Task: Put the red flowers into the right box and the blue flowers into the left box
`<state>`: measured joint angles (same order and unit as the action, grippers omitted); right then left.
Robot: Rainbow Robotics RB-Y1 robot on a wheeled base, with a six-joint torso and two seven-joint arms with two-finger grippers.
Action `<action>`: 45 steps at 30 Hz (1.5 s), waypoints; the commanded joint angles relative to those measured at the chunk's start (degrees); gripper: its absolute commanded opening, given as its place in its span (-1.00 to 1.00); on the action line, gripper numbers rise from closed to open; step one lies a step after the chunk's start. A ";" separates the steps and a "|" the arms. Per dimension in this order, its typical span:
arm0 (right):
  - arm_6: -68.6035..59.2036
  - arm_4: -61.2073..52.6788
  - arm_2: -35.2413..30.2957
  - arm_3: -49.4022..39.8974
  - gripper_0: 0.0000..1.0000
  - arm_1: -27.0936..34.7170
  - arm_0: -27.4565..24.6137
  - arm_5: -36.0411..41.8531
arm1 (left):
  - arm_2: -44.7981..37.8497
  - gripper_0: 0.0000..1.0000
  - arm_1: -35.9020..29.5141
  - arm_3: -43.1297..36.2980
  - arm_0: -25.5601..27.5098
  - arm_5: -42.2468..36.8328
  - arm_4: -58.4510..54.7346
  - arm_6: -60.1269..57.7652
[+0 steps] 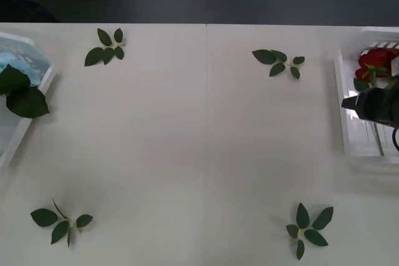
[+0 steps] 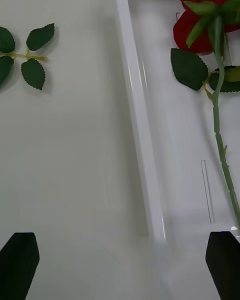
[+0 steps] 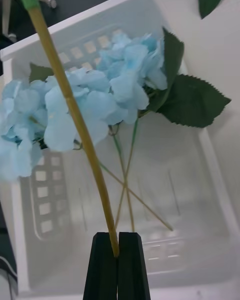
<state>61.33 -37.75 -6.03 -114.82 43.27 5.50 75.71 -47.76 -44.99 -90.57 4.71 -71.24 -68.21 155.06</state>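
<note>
From the front, the right pincer (image 1: 346,103) hangs over the right box's (image 1: 341,85) near rim, a red flower (image 1: 374,60) lying inside; the left box (image 1: 25,126) holds blue flowers (image 1: 15,63). The right wrist view shows the right pincer spread wide, straddling the box rim, the rose's stem (image 2: 220,145) running lengthwise, bloom away. In the left wrist view the left pincer (image 3: 118,252) pinches a blue-flower stem (image 3: 75,115) that points away from it over the left box.

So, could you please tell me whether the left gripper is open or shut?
Shut: the left gripper pinches a blue flower's stem over the left box.
</note>
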 commanded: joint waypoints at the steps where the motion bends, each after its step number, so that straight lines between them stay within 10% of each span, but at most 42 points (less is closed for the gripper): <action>1: 3.00 -4.09 -0.65 -2.51 0.97 1.03 1.45 -0.12 | 1.36 -0.99 -1.41 -0.48 0.65 4.62 3.61 -0.06; 24: 70.42 -52.08 -4.25 -3.30 0.97 4.36 -3.92 0.23 | 7.07 -0.93 -1.32 10.41 -8.75 9.45 22.94 -8.37; 29: 78.50 -53.75 -7.94 -3.30 0.97 4.45 -4.09 8.49 | 7.16 0.21 -1.32 10.41 -8.75 9.45 21.89 -8.37; 33: 83.34 -53.66 -8.91 -3.39 0.96 4.45 -4.09 12.62 | 7.60 0.76 -1.41 10.41 -8.66 9.36 19.25 -8.37; 45: 90.72 -51.99 -9.35 -3.30 0.97 3.05 -3.92 16.14 | 7.77 1.00 -1.32 3.91 -2.25 9.45 -3.07 -8.11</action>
<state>150.05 -90.73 -15.00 -116.75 46.75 0.83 89.65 -39.55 -44.99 -82.84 -1.04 -62.26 -67.05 147.28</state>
